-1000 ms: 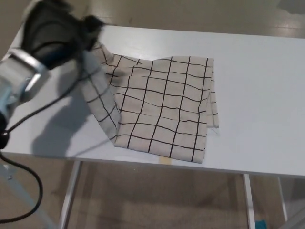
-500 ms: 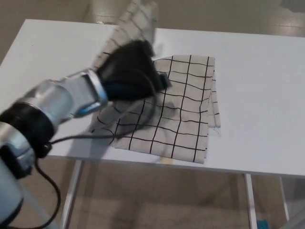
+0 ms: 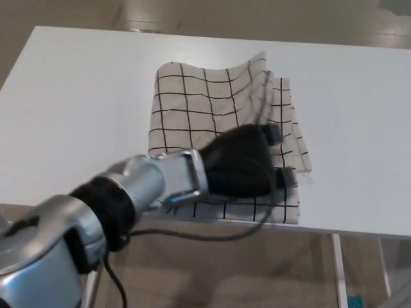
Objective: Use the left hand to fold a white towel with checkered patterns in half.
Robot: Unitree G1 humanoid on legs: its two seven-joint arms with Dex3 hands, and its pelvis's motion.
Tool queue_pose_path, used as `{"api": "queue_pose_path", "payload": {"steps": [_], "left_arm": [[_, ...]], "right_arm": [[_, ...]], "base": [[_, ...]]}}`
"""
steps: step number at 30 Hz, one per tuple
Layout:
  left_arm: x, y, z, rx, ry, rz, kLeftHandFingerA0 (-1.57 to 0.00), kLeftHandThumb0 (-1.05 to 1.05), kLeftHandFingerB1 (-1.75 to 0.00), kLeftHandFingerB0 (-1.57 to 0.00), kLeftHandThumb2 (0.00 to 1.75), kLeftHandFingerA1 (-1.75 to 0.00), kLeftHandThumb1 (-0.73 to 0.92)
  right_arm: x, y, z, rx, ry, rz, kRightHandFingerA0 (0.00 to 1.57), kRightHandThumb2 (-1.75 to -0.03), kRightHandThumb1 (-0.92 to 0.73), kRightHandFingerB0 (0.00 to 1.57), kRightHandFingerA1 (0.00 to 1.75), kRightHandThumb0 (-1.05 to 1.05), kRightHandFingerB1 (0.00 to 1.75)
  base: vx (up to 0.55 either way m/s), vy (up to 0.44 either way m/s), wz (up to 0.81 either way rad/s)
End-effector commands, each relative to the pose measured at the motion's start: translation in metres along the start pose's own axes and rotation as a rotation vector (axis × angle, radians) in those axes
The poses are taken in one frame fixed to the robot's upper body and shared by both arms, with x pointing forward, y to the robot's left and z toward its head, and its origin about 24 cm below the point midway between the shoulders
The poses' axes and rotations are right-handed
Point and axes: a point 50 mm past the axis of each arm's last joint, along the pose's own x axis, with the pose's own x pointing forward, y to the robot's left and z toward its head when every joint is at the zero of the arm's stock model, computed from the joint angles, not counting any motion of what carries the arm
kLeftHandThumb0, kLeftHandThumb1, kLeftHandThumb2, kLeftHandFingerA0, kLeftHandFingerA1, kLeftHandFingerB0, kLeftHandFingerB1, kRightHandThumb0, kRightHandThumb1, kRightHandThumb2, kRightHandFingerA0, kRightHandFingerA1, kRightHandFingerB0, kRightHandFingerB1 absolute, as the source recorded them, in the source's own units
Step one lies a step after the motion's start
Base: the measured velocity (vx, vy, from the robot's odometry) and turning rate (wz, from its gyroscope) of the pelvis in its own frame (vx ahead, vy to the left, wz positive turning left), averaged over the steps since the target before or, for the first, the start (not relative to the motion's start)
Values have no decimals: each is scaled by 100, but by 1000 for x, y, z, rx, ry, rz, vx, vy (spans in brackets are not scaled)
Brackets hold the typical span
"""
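Towel (image 3: 199, 106) lay on the white table (image 3: 77, 96), a white cloth crossed with thin black lines, doubled over on itself toward the table's right-of-middle part. Its upper layer sat a little rumpled, with the top right corner lifted in a soft wave, and the layered edges showed along the right side, slightly out of line with one another. The near edge of the cloth reached close to the table's front edge. Over the lower right part of the towel sat the robot's left hand (image 3: 244, 163), black, at the end of a silver forearm that came in from the lower left. Its fingertips pointed toward the right edge of the cloth, but I could not tell whether they pinched the fabric or only rested upon it.
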Motion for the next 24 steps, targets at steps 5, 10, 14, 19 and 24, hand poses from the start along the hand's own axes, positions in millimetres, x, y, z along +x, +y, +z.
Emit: {"api": "queue_pose_path", "payload": {"steps": [5, 10, 14, 19, 24], "left_arm": [[31, 4, 41, -136, 11, -257, 0, -95, -1, 0, 59, 0, 58], [37, 20, 28, -196, 53, -275, 0, -96, 0, 0, 60, 0, 60], [32, 45, 10, -263, 82, -188, 0, -94, 0, 0, 60, 0, 61], [17, 84, -12, -355, 94, -10, 0, -97, -1, 0, 65, 0, 58], [1, 125, -36, -367, 126, 155, 0, -99, -6, 0, 66, 0, 57]], "right_arm": [[-3, 1, -6, -25, 57, 10, 22, -65, -82, 32, 34, -51, 32], [0, 7, -4, -23, 51, 26, 15, -91, -67, 22, 44, -59, 44], [2, 5, -4, -64, 49, 40, 15, -92, -68, 21, 43, -60, 44], [-1, 7, -7, -63, 60, 36, 15, -92, -68, 22, 43, -60, 45], [-5, 6, -10, -56, 75, 51, 15, -93, -68, 22, 43, -61, 45]], "base": [[0, 0, 0], [0, 0, 0], [0, 0, 0], [0, 0, 0], [0, 0, 0]]}}
